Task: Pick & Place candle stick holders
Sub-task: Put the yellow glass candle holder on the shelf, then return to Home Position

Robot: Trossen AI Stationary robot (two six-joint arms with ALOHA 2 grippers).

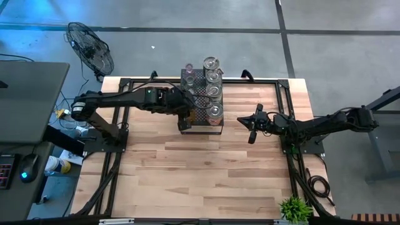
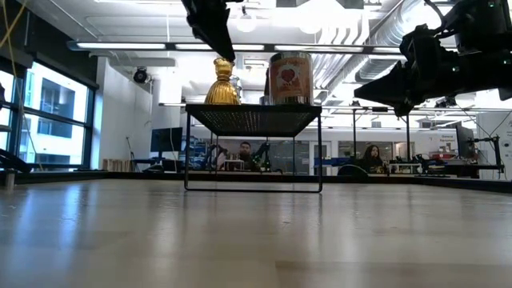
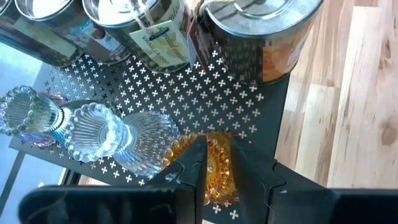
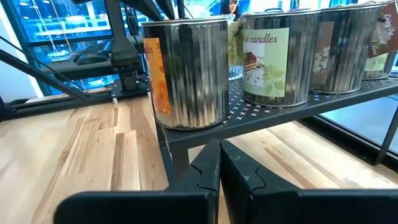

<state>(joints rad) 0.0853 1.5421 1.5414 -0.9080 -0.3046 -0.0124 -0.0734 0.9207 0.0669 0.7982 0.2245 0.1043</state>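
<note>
Rack (image 1: 201, 100) edge: left hand (image 3: 217, 163) part open at amber holder (image 3: 219, 163); right hand (image 1: 252, 128) together, w/ bare table round it.

We saw a black perforated stand (image 2: 253, 120) on the wooden table (image 1: 206, 169), near its far edge. A row of silvery candle tins (image 4: 188, 71) stood along one side of its top; one carried a label reading "candles" (image 4: 268, 59). Off the table's far left corner stood a floor fan (image 1: 89, 47). A small green plant (image 1: 295, 209) sat by the near right corner. Beyond the table, two people (image 2: 373, 156) sat at desks.
</note>
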